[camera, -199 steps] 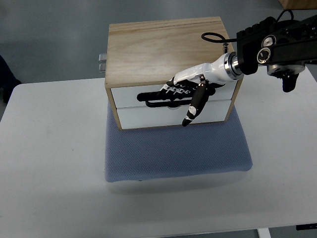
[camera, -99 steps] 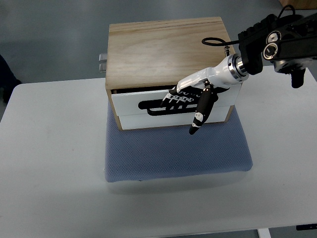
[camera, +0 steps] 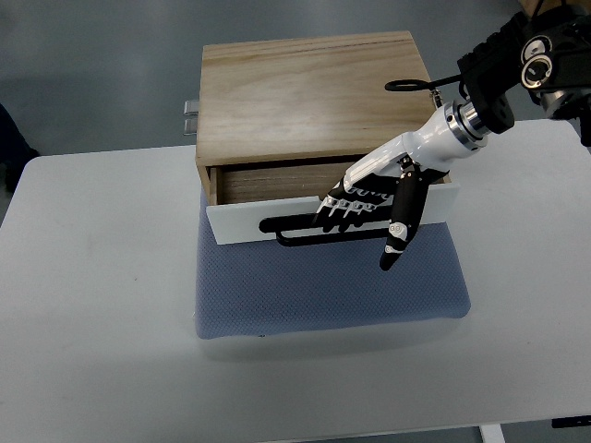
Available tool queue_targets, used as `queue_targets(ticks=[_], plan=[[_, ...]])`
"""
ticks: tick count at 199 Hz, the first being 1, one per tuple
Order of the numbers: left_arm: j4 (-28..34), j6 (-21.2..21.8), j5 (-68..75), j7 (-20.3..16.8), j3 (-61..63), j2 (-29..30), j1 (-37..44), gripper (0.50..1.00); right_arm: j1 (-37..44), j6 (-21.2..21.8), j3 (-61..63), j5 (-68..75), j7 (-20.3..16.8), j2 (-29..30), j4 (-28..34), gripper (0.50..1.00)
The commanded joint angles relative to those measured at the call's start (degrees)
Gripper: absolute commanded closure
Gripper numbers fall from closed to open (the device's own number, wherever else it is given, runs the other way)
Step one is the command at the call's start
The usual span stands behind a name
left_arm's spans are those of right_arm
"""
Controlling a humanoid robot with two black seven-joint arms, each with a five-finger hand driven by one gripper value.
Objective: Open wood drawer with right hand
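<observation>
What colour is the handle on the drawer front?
Black, a long bar handle on the white drawer front, hooked by the right hand; top view.

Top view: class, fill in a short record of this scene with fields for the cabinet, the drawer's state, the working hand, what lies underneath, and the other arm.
cabinet: wooden box with white drawer front
drawer state: upper drawer partly pulled out, inside looks empty
working hand: right hand, fingers hooked on black handle
underneath: blue mat on white table
other arm: not in view
</observation>
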Motion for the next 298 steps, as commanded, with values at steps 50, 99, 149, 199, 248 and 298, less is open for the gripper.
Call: queue_targets(ticks=[50, 99, 149, 199, 248, 298], plan=[[0.00, 0.00, 0.00, 0.01, 0.00, 0.00, 0.00, 0.500, 1.30, 0.00, 0.18, -0.46, 0.08, -1.82, 0.92, 0.566], [0.00, 0.00, 0.00, 0.01, 0.00, 0.00, 0.00, 0.500, 3.49, 0.00, 4.31, -0.29, 0.08, -4.98, 1.54, 0.568], [0.00, 0.00, 0.00, 0.01, 0.00, 0.00, 0.00, 0.500, 2.44, 0.00, 16.79, -0.11, -0.09, -12.28, 0.92, 0.568], [0.00, 0.00, 0.00, 0.01, 0.00, 0.00, 0.00, 0.500, -9.51, 0.00, 40.86, -1.08, -0.62, -20.72, -1.01, 0.570], [0.00, 0.00, 0.00, 0.01, 0.00, 0.00, 0.00, 0.500, -33.06, 0.00, 76.63, -3.71, -3.25, -19.58, -5.49, 0.570], [0.00, 0.00, 0.00, 0.01, 0.00, 0.00, 0.00, 0.500, -51.35, -5.91, 105.56, -7.76, -6.51, -7.18, -14.10, 0.570]])
